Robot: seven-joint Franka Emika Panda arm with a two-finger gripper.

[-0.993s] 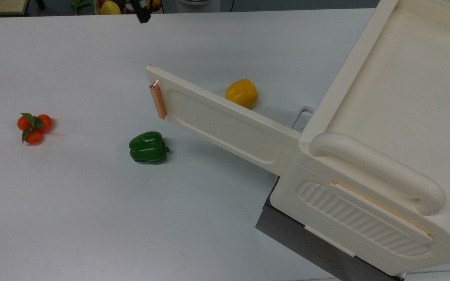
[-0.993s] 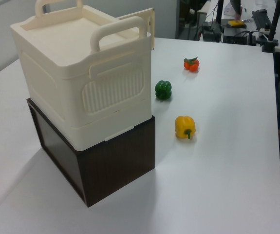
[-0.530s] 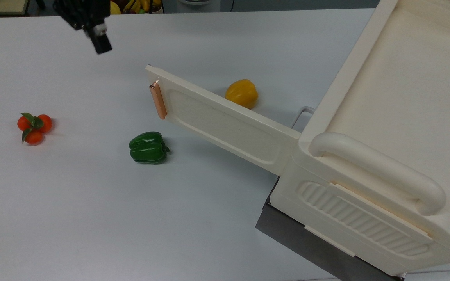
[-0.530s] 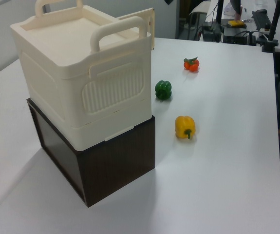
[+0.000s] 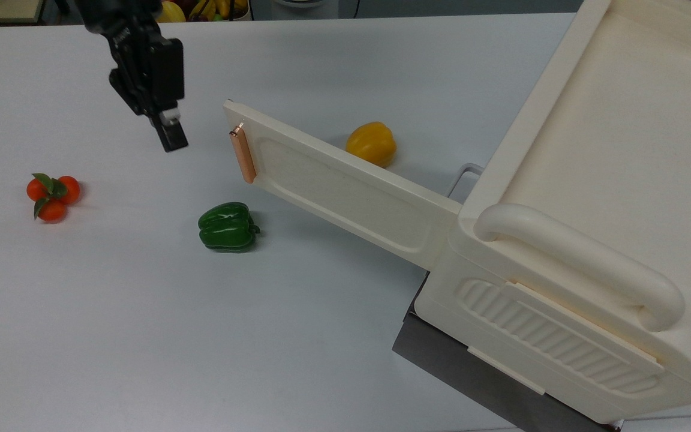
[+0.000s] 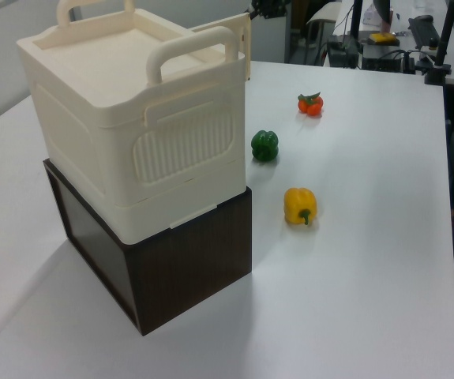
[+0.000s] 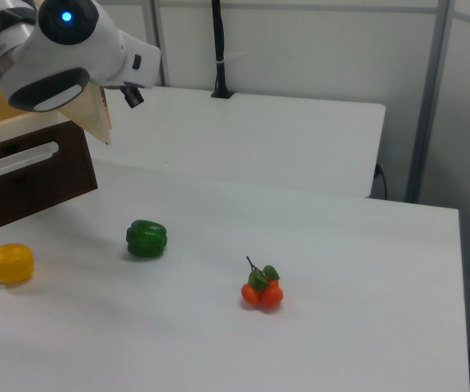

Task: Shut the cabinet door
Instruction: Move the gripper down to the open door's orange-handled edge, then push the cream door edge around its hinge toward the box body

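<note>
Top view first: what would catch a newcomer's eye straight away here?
The big cream cabinet on a dark base fills the top view's right, its cabinet door swung wide open across the white table. The black gripper hangs near the door's copper handle. A green pepper, a yellow pepper and some small oranges dot the table.

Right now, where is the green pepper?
In the top view, the green pepper sits on the white table, below the open cabinet door and its copper handle.

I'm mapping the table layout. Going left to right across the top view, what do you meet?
Tomato cluster → gripper → green pepper → copper handle of the cabinet door → yellow pepper → cream cabinet.
</note>
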